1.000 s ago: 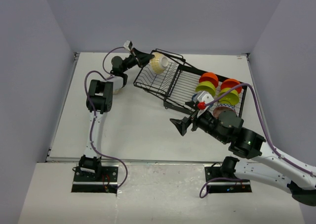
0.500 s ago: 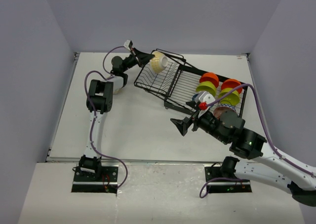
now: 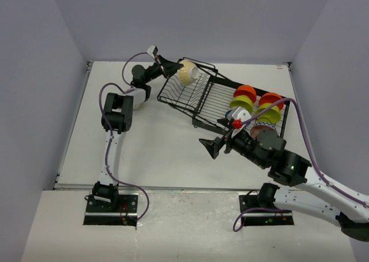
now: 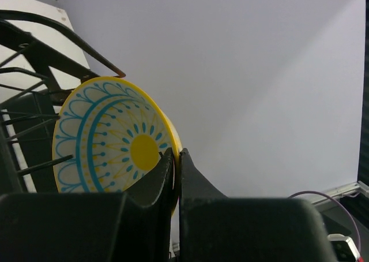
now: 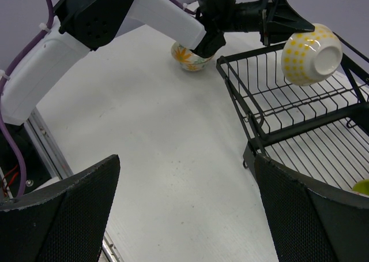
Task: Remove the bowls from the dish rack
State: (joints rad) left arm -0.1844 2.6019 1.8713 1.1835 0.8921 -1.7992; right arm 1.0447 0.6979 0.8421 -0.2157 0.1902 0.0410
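Note:
My left gripper (image 3: 173,70) is shut on the rim of a cream-yellow bowl (image 3: 188,73) and holds it tilted above the far left corner of the black dish rack (image 3: 196,97). In the left wrist view the fingers (image 4: 176,153) pinch the rim of the bowl (image 4: 109,138), whose inside has blue lines and a yellow centre. It also shows in the right wrist view (image 5: 308,54). Orange bowls (image 3: 244,91) and lime green bowls (image 3: 240,103) stand in the rack's right section. My right gripper (image 5: 187,161) is open and empty over bare table, in front of the rack (image 5: 271,100).
A white floral bowl (image 5: 190,57) sits on the table under my left arm, left of the rack. Walls close the table in at the back and both sides. My right arm lies against the rack's near right corner (image 3: 259,141).
My left gripper has lifted the cream-yellow bowl slightly up and to the right over the rack. The right arm has not moved.

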